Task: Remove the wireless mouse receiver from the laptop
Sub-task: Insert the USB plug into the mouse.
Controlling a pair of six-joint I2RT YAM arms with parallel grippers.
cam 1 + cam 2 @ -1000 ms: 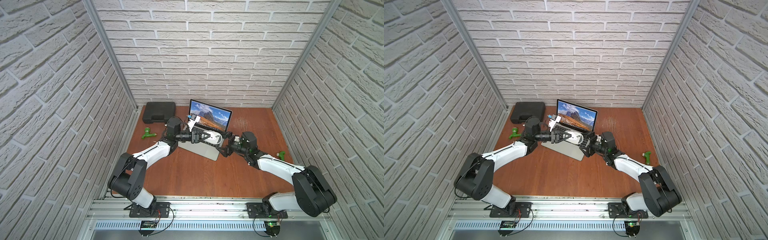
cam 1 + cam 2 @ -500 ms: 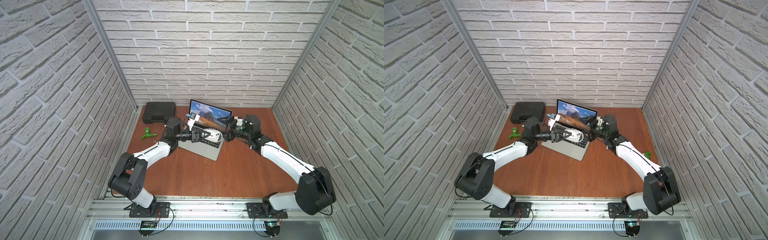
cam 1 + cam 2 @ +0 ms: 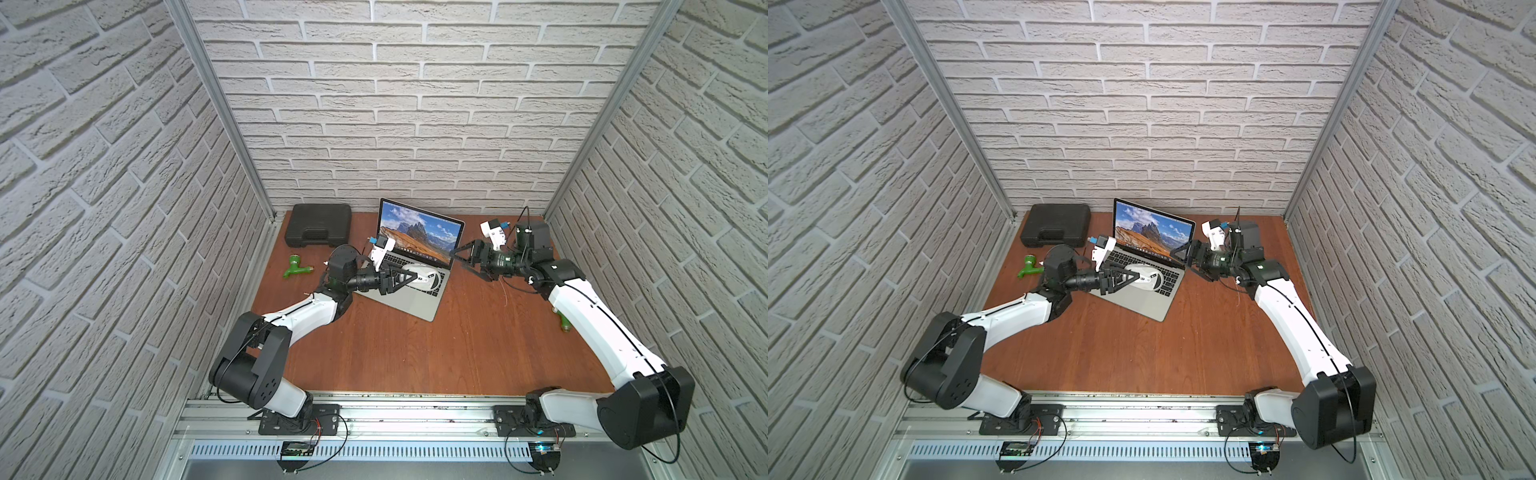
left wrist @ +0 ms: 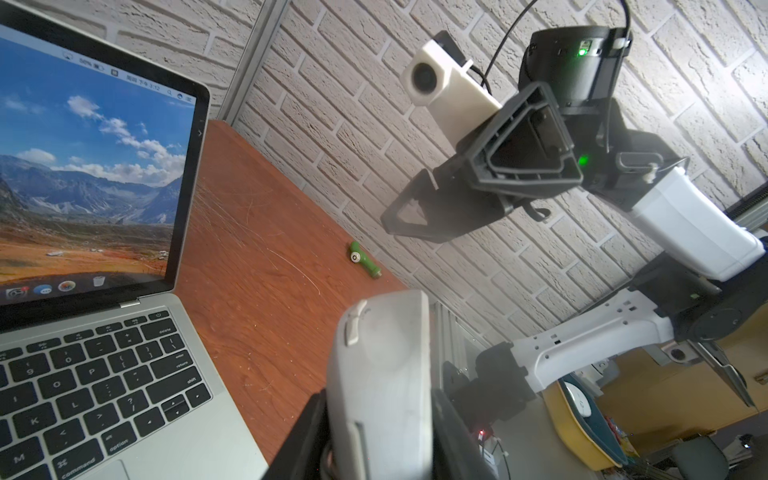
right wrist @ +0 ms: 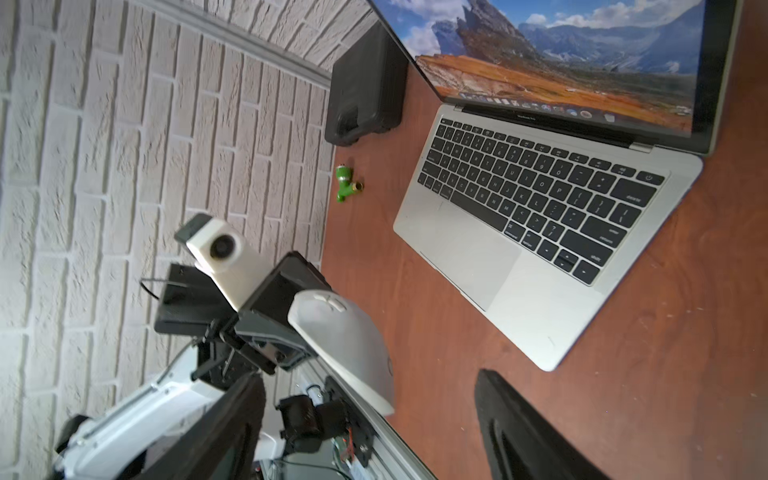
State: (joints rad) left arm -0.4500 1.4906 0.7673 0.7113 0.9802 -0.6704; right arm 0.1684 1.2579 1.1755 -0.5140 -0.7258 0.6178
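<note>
Looking down in both top views, the laptop (image 3: 415,305) sat open at the back of the wooden table (image 3: 415,353), its screen lit with mountains. The left gripper (image 3: 415,279) was clamped on the grey-white mouse (image 3: 430,280), hanging it over the keyboard. The right gripper (image 3: 469,264) hovered just beside the screen's right edge, jaws spread wide with nothing between them. The wireless mouse receiver? Too small to pick out from up there.

Over to the left wrist view: the mouse (image 4: 380,374) was pinched between dark fingers (image 4: 307,436), with the laptop's right edge in sight, yet no telling where the receiver sat.

Right wrist view: its fingers (image 5: 232,428) stood well apart, the keyboard and trackpad lay beyond them, and the receiver was not discernible there either.
</note>
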